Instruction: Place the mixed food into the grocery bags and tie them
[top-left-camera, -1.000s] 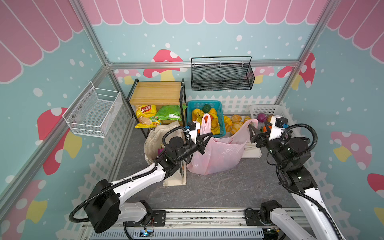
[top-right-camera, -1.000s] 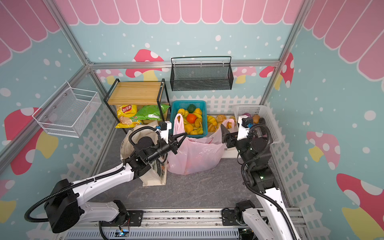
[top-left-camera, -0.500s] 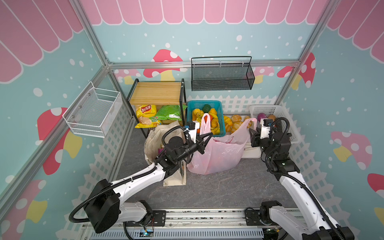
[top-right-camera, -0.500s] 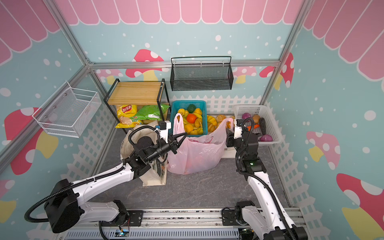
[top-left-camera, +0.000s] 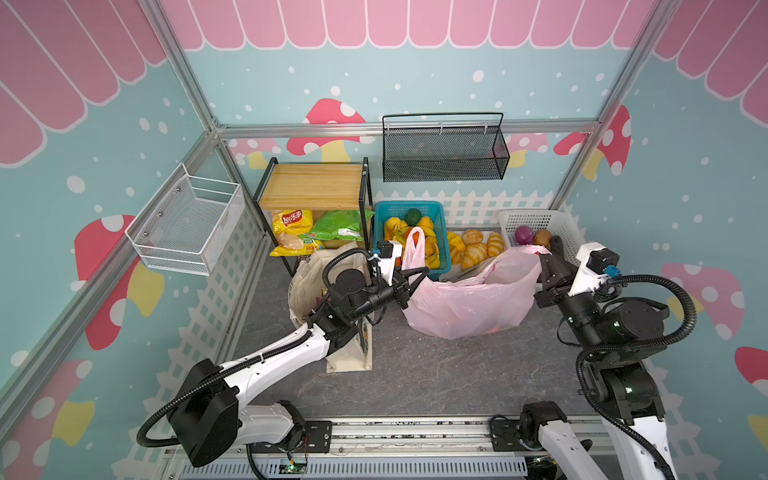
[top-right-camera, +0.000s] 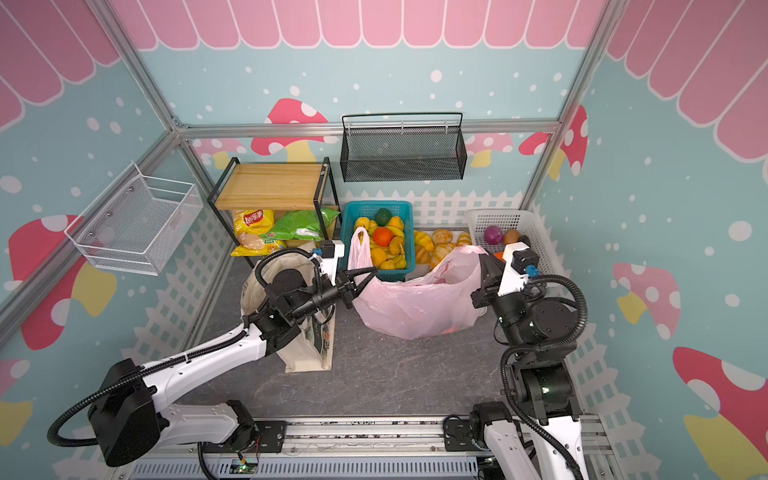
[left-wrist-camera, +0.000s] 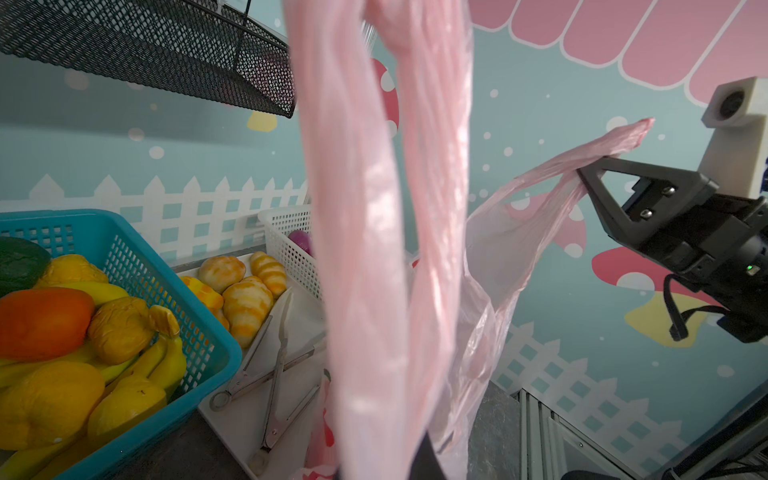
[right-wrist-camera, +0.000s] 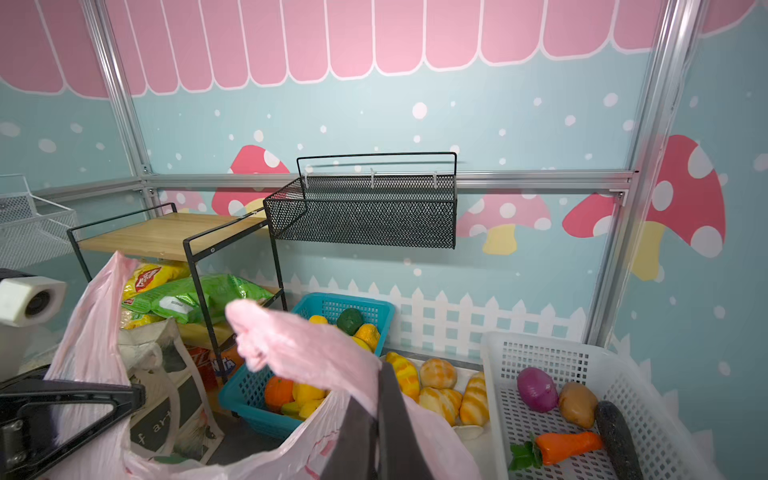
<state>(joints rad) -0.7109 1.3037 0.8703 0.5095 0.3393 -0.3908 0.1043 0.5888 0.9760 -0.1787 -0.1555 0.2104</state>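
On pink bag (top-left-camera: 469, 303) handles: left claw (top-left-camera: 423, 271) clamped, right claw (left-wrist-camera: 585, 175) seemingly newly clamped.

- yellow chip packet (top-left-camera: 291, 226) under the wooden shelf: red logo with the white characters "乐事".
- cream canvas tote (right-wrist-camera: 166, 399): dark letters "f ar" on its side.
- orange pack (right-wrist-camera: 224, 365) behind the tote: blue letters, probably "FANTA".
- pink plastic bag (right-wrist-camera: 299, 453): red print, too crumpled to read.

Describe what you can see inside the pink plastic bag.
Through the film of the pink plastic bag, only an orange shape near the bottom shows faintly in both top views. The crumpled film covers everything else, so the contents cannot be identified.
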